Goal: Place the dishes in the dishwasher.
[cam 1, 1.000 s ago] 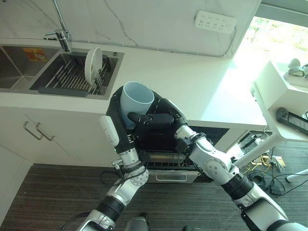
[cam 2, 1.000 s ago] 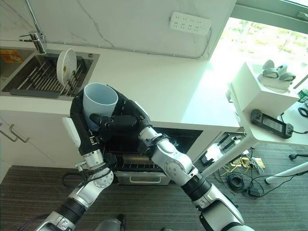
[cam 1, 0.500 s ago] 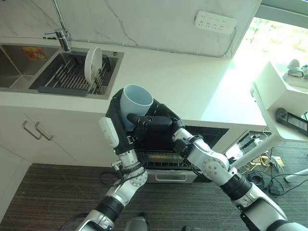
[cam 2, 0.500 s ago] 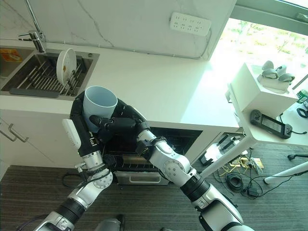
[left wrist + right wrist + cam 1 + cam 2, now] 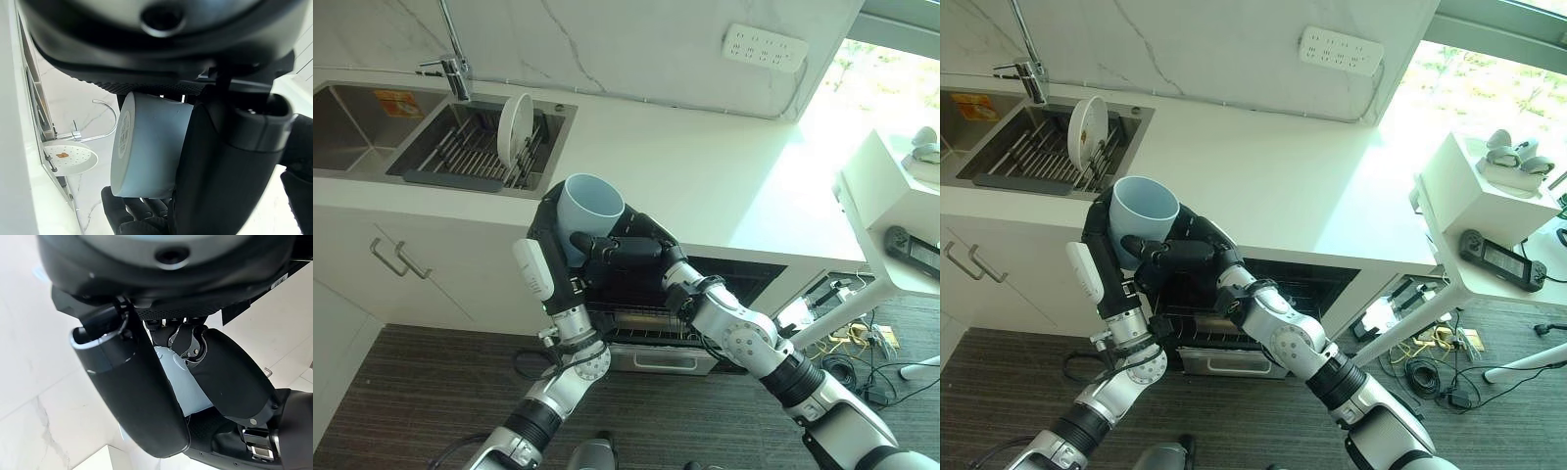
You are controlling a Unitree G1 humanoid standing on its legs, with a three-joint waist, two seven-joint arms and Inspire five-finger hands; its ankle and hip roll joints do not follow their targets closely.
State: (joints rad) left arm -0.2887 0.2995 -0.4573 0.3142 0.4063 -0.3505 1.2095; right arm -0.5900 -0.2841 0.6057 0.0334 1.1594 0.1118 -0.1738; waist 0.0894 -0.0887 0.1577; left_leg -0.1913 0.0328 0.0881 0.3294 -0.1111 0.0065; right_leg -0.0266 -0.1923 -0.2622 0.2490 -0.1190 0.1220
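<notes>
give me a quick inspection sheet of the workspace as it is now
surface: white countertop, bare part beside the sink
job's things: pale blue cup held upright between both hands; white plate standing on edge in the sink rack; dishwasher open under the counter
clutter: nothing seen on the counter
hands: left hand curled round the cup; right hand fingers spread on the cup's side
cables: loose cables on the floor under the side table
surroundings: faucet, wall power strip, controller on the side table
</notes>
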